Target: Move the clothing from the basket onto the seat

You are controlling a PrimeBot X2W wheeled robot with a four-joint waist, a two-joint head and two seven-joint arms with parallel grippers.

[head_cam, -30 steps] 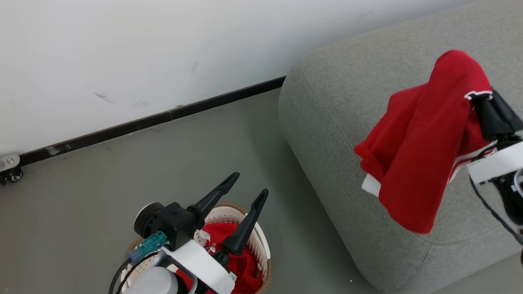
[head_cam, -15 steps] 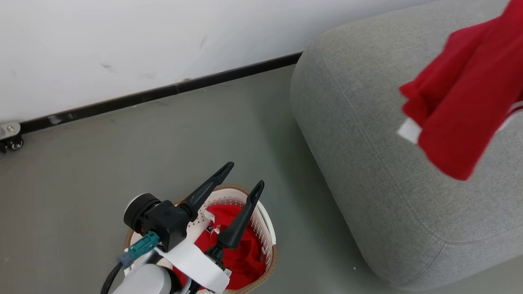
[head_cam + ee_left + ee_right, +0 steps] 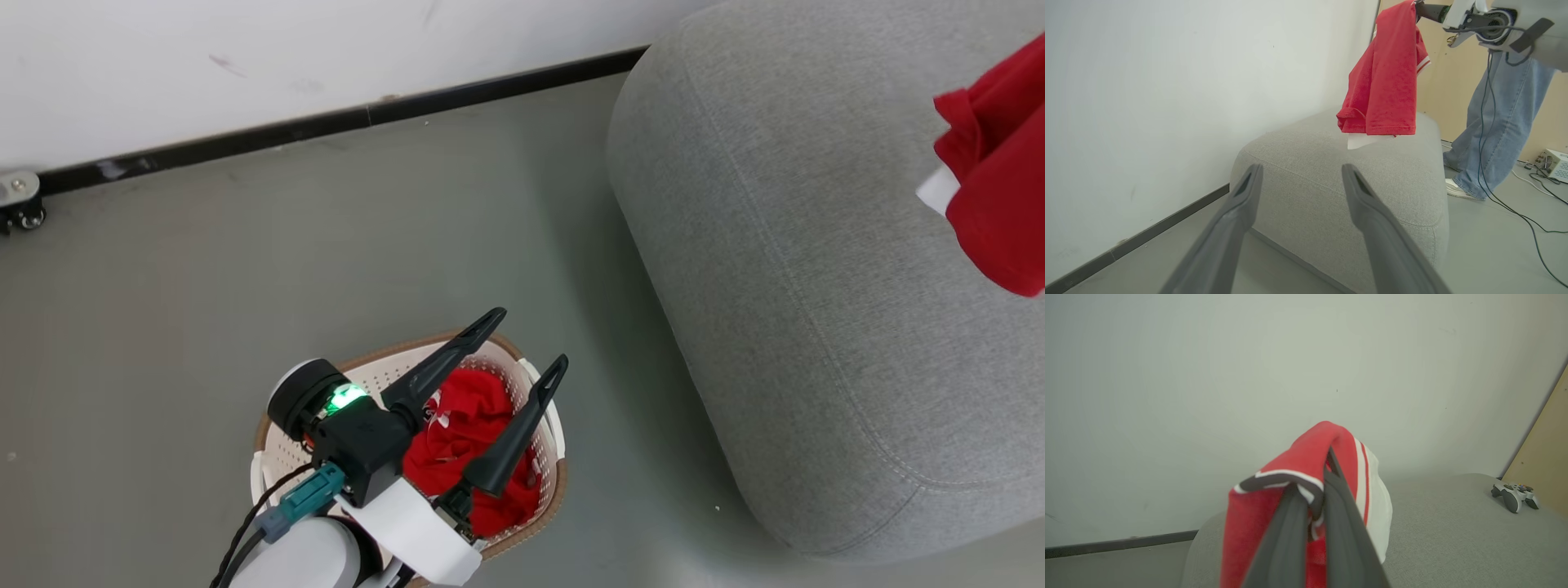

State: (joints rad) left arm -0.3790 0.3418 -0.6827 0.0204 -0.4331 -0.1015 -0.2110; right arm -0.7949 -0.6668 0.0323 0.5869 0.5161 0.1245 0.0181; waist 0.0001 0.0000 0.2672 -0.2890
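The right tool (image 3: 1312, 477) is clamping its two dark fingers together on a bright red soft garment with white trim (image 3: 1386, 85), which is hanging above the large grey woven-fabric seat (image 3: 784, 286). The left tool (image 3: 530, 336) is hovering with its fingers apart over the oval cream-white perforated basket (image 3: 282, 457), where more red clothing (image 3: 457, 425) is lying. If released here, the cloth risks catching on the fingers, or sliding off the seat's rounded edge onto the floor.
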